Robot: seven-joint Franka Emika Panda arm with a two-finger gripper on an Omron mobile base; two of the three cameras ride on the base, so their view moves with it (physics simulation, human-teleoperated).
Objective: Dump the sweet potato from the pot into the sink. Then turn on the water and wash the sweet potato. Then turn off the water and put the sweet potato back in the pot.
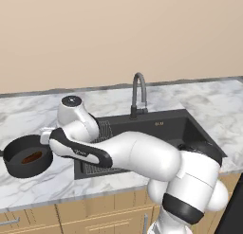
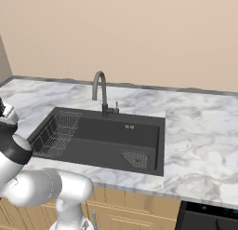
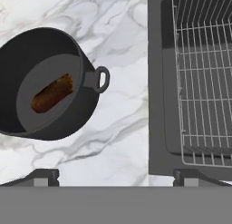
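Note:
The pot (image 3: 27, 60) stands upright on the marble counter left of the sink (image 3: 156, 82), with the sweet potato (image 3: 52, 92) lying on its bottom. In the hand view my gripper (image 3: 117, 177) looks down from above the strip of counter between the pot's right loop handle (image 3: 102, 79) and the sink's edge. Its fingertips (image 3: 43, 175) stand wide apart, open, with nothing between them. In the left base view the pot (image 1: 19, 164) with the sweet potato (image 1: 32, 157) sits at the far left, and my arm stretches across the sink (image 1: 161, 126) toward it.
A wire rack (image 2: 58, 131) fills the left part of the sink (image 2: 102, 131), and a drain strainer (image 2: 137, 158) lies at its front right. The gooseneck faucet (image 2: 100, 91) rises behind the basin, in front of the beige wall. Marble counter (image 2: 200, 140) spreads to the right.

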